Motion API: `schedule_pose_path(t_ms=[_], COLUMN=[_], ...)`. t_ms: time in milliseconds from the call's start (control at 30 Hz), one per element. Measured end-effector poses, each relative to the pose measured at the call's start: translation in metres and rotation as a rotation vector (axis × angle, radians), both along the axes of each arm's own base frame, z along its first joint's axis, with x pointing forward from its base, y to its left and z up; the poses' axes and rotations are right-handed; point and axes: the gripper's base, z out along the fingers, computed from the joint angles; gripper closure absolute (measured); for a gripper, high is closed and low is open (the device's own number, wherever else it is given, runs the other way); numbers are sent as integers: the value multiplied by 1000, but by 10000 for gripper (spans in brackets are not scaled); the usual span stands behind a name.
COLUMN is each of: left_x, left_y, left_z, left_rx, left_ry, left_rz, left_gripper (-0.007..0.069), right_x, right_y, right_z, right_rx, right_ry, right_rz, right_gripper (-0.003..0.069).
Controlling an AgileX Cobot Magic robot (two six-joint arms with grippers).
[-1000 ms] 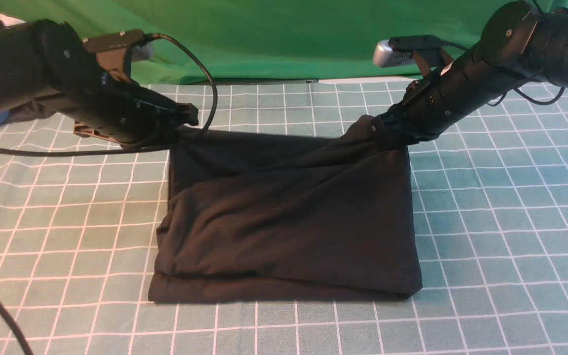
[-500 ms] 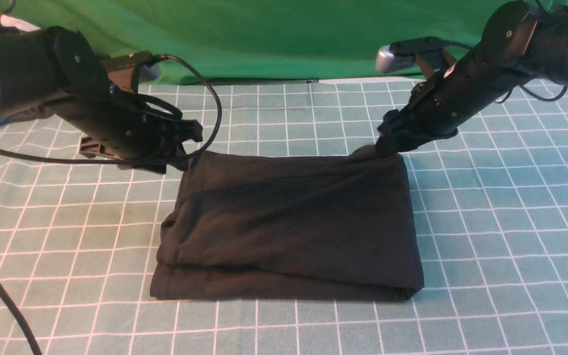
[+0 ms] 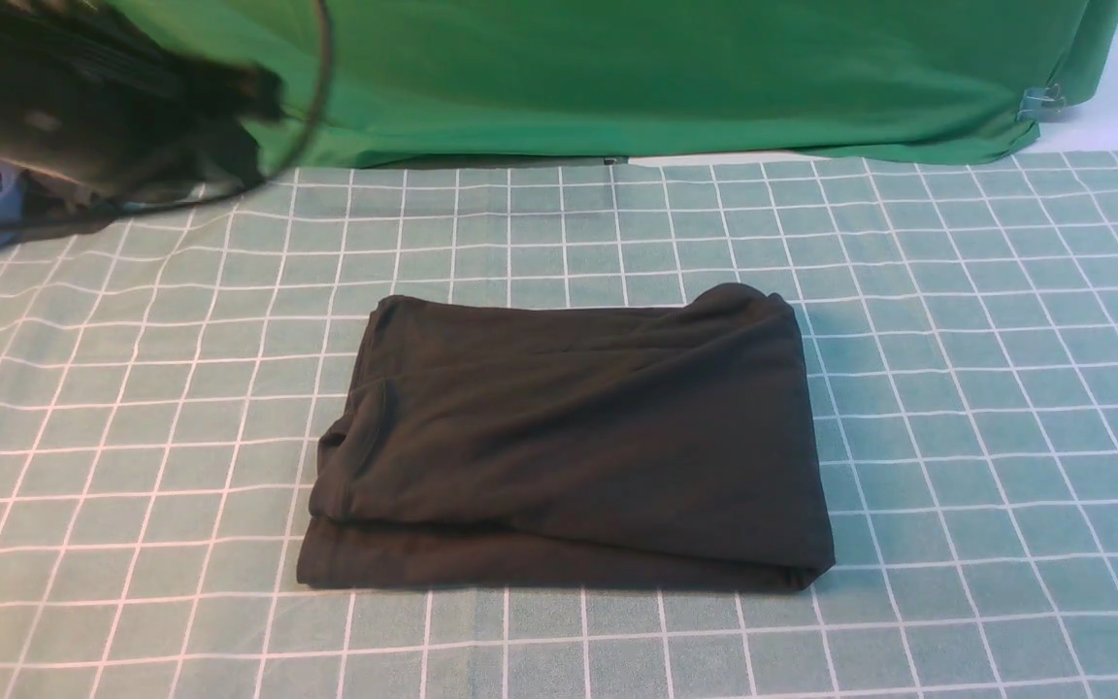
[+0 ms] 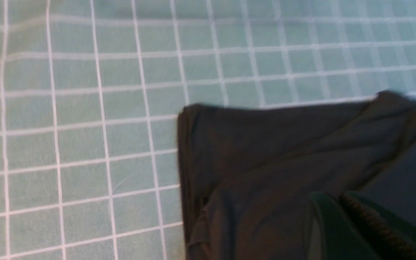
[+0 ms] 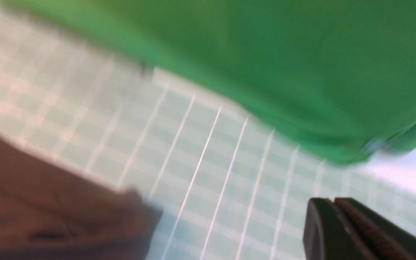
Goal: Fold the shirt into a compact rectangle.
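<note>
The shirt (image 3: 569, 447) lies folded as a dark, roughly rectangular bundle in the middle of the checked surface (image 3: 986, 408), with nothing touching it. The left hand (image 4: 341, 206) has its jaws pressed together on nothing, poised above the shirt's edge in its wrist view; in the front view only a blurred stretch of that arm shows at the far left. The right hand (image 5: 334, 216) is likewise closed and empty, up near the green cloth (image 3: 617, 68) at the back, and is out of the front view. The fold looks close to done, but the risks are in its loose parts: the far right corner stands up in a small peak and the left edge shows uneven, bulging layers. If left alone, those layers could spring open; a careless smoothing pass might drag the top layer and skew the rectangle.
</note>
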Motion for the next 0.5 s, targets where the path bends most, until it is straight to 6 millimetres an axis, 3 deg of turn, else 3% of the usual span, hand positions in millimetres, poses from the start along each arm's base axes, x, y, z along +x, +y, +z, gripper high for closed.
schedule_pose_path(t_ms=[33, 67, 100, 167, 200, 233, 400, 433, 500], left_x=[-15, -28, -52, -68, -95, -108, -176, -185, -192], left_y=[1, 2, 4, 5, 8, 9, 17, 18, 19], left_z=[10, 18, 29, 32, 36, 36, 17, 5, -3], left_rx=[-13, -24, -35, -41, -49, -52, -74, -79, -82], left_ry=[-42, -76, -136, -170, -228, -252, -393, -413, -431], left_rz=[-1, -2, -3, -3, -2, -1, 8, 14, 19], left_gripper=[616, 616, 616, 616, 616, 616, 616, 616, 616], right_x=[-26, -37, -63, -81, -106, -121, -196, -211, -222], right_y=[-8, -11, -19, -24, -32, -36, -58, -62, -66], right_z=[20, 25, 38, 42, 42, 44, 9, -5, -17], right_rx=[26, 36, 59, 78, 104, 119, 206, 231, 247], right_ry=[-71, -97, -164, -204, -265, -312, -553, -608, -655], right_rz=[-4, -5, -7, -9, -10, -9, -4, -3, -1], right_gripper=[634, 634, 634, 634, 635, 635, 636, 636, 636])
